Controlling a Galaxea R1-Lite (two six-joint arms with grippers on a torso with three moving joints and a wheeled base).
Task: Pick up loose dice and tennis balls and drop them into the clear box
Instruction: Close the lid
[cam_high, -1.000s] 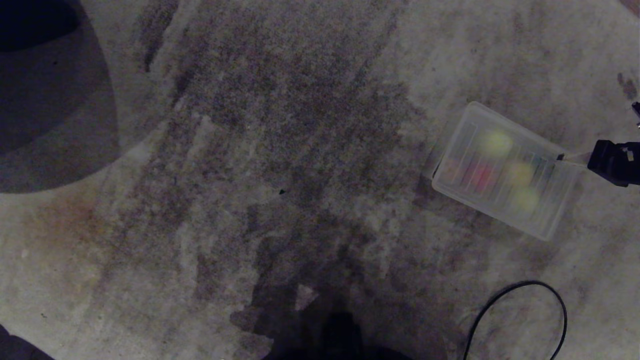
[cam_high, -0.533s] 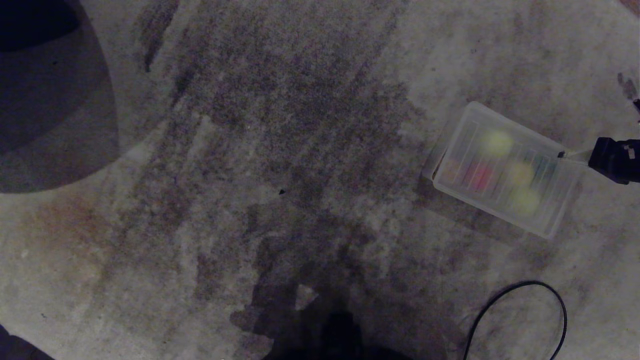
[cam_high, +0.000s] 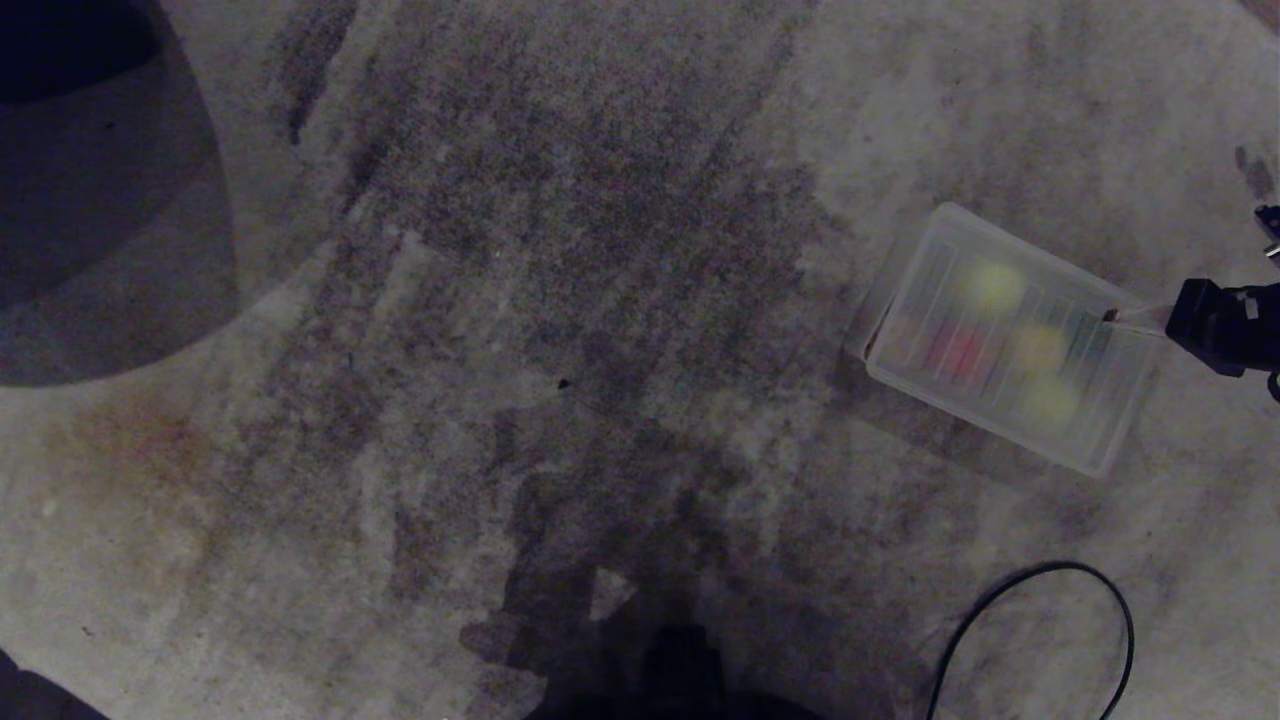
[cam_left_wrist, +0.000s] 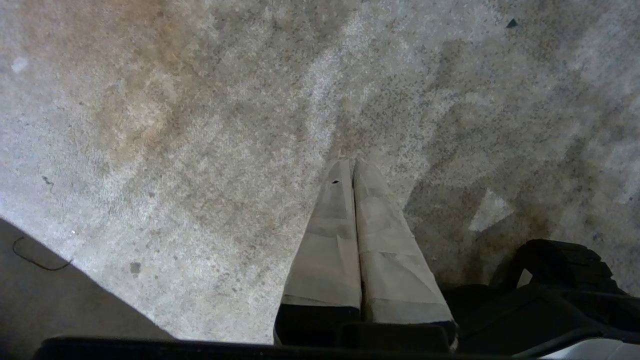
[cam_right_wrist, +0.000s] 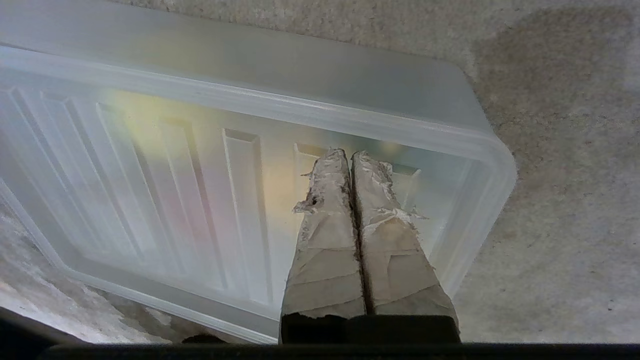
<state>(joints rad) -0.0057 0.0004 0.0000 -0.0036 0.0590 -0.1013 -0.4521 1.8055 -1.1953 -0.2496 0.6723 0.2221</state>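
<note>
Below, a stained grey carpet (cam_high: 560, 300) fills the head view, a black cable (cam_high: 1040, 620) looping at its near right. On the carpet's right side lies the clear box (cam_high: 890, 300) with a ribbed translucent lid (cam_right_wrist: 200, 200) over it; blurred through the lid show two yellow-green tennis balls (cam_high: 992, 285) and dice, red (cam_high: 955, 352) and yellow (cam_high: 1040, 348) among them. The right gripper (cam_right_wrist: 350, 162) has its taped fingers pressed together, tips over the lid near the box's end. The left gripper (cam_left_wrist: 352, 167) hangs pinched together over bare carpet, holding nothing.
</note>
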